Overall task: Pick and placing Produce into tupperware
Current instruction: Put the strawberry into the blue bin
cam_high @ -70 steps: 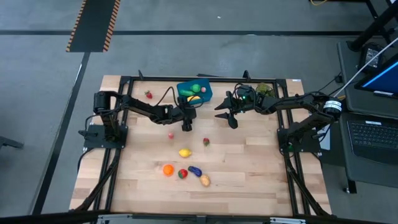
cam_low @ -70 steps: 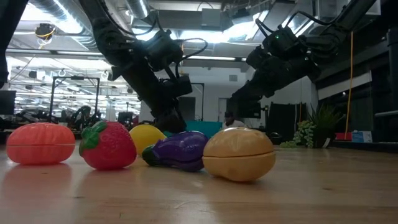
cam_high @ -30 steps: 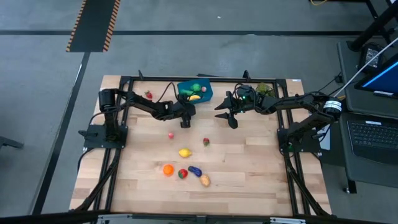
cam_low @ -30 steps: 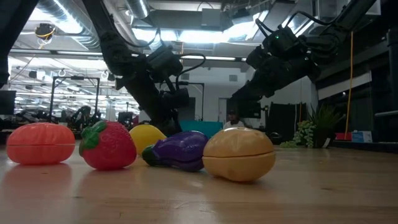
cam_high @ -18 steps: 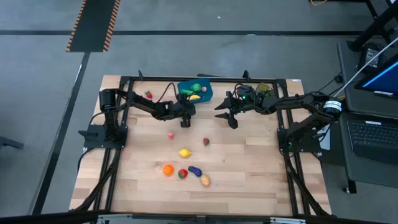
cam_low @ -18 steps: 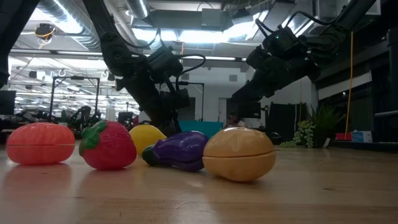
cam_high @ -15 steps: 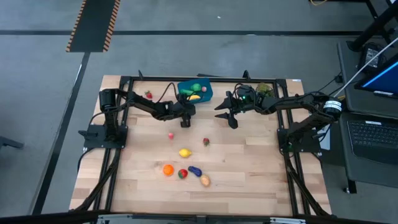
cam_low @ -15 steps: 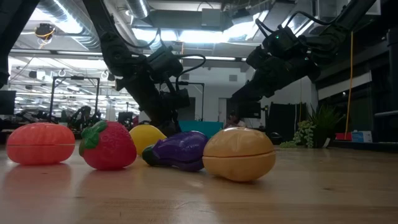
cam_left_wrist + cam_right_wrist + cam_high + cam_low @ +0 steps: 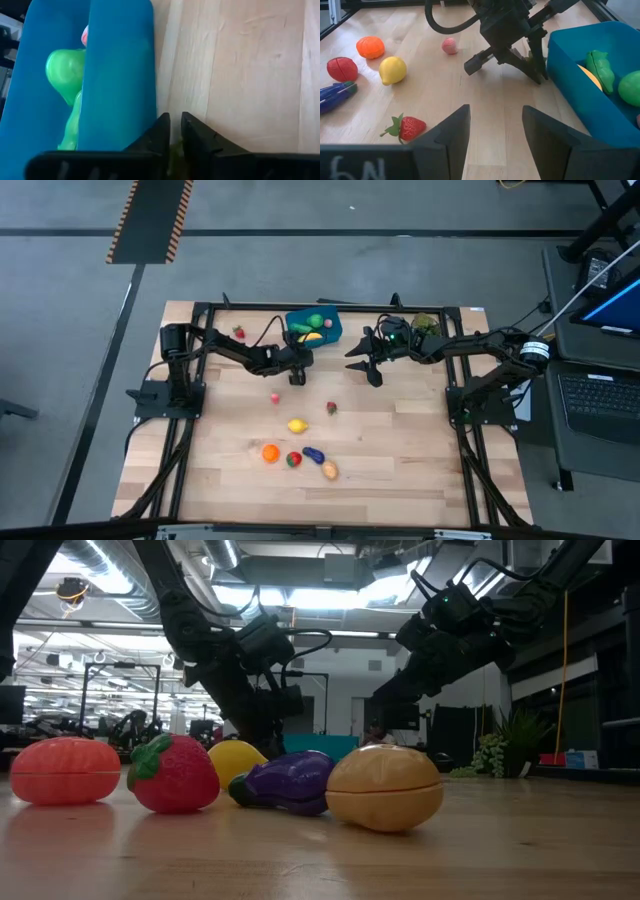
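Fruit lies loose on my wooden surface [image 9: 400, 440] from above: lemon [image 9: 297, 424], orange [image 9: 270, 452], strawberry [image 9: 331, 408]. My left fingers [image 9: 296, 376] hang just beside the blue tupperware [image 9: 312, 326]. My right fingers [image 9: 364, 364] wait near them, partly open.

Low down, the potato [image 9: 384, 787] and eggplant [image 9: 285, 783] sit touching.

My left wrist shows my fingers [image 9: 173, 131] nearly closed, something green between them, right beside the box wall.

My right wrist shows green pieces [image 9: 601, 69] inside the box.
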Robot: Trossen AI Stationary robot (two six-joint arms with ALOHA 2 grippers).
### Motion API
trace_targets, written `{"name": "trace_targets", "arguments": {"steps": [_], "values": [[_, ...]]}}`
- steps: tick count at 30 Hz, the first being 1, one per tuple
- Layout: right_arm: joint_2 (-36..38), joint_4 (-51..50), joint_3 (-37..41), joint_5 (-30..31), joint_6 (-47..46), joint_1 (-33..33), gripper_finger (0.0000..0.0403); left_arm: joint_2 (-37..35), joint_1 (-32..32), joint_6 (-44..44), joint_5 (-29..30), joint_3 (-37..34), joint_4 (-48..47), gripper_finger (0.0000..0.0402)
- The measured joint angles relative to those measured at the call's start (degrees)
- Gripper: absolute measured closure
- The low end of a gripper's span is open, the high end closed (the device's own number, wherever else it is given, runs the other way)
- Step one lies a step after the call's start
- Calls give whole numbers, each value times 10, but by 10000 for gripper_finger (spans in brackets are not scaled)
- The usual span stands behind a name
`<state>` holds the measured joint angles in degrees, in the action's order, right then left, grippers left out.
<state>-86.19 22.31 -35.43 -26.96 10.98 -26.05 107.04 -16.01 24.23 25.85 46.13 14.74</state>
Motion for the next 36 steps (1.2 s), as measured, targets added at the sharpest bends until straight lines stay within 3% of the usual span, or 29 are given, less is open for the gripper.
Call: {"name": "trace_targets", "arguments": {"steps": [4,19,27,36], "values": [[0,0,0,0,0,0,220,0,4,-2,13,0,-6,397],[0,0,0,0,0,0,220,-29,33,-33,16,18,-27,401],[0,-3,0,0,0,0,220,-97,62,-73,16,27,-40,401],[0,-6,0,0,0,1,220,-220,90,-91,36,27,-66,401]]}}
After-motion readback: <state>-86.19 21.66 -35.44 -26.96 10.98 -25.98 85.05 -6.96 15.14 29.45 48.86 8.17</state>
